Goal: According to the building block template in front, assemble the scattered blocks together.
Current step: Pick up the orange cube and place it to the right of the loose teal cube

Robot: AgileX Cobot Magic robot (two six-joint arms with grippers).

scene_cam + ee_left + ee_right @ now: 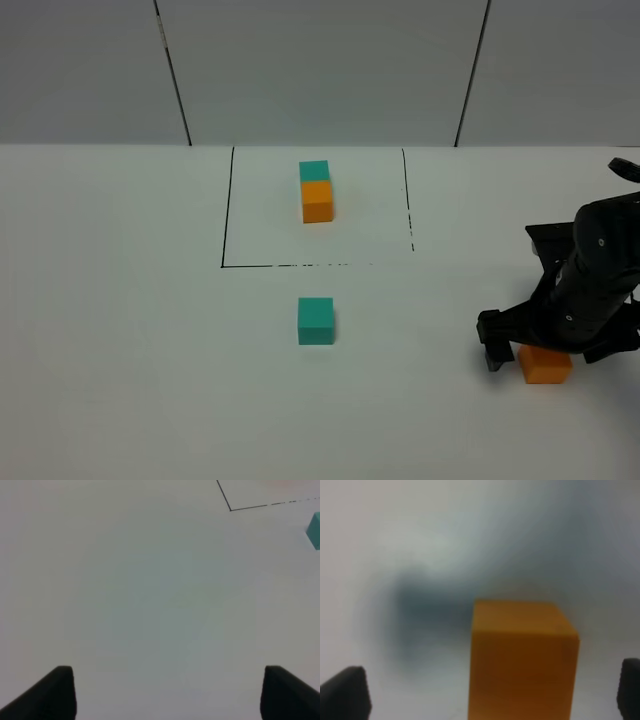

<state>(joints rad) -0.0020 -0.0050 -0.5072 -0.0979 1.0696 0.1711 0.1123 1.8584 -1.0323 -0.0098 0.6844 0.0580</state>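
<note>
Two matte cubes are lying apart on the white bench point(120, 300): teal cube point(316, 321) near the framed pair point(316, 190), orange cube point(546, 366) sitting between the wide-spread fingers point(345, 694) of the right hand point(552, 352); left hand point(167, 695) is hanging open.

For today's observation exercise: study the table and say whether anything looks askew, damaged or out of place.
Nothing is damaged or spilled. The loose orange cube sits far right of the loose teal cube, between the open jaws of the right gripper. The black frame line looks patchy along its front edge.
</note>
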